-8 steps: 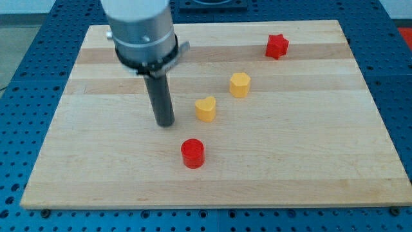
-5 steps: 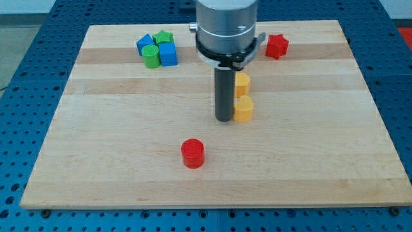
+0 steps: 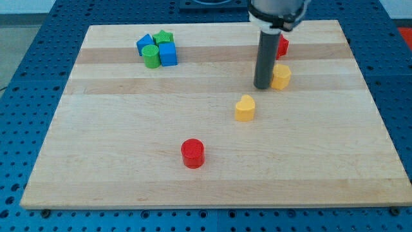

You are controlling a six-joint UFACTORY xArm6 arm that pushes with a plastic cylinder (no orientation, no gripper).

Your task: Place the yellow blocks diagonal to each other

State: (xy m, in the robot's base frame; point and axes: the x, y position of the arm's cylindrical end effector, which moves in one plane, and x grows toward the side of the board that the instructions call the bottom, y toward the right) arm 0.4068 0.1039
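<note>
Partly hidden, upper right: red block (image 3: 282, 46), shape unclear behind your rod (image 3: 264, 58). Arm body cut off at top edge. Yellow block's (image 3: 281, 76) left side covered by the rod.

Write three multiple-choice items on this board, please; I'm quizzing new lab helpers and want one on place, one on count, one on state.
1. Where is my tip?
A. just left of the yellow hexagon block
B. beside the red cylinder block
C. among the blue and green blocks

2. How many red blocks show?
A. one
B. two
C. four

3. How do the two yellow blocks lie?
A. stacked
B. touching side by side
C. apart, on a diagonal

Answers: 1 A, the rod's end stands right beside that block, on the view's left of it. 2 B, the cylinder near the view's bottom and the red block partly behind the rod. 3 C, the yellow heart block sits lower and leftward, with bare wood between them.
</note>
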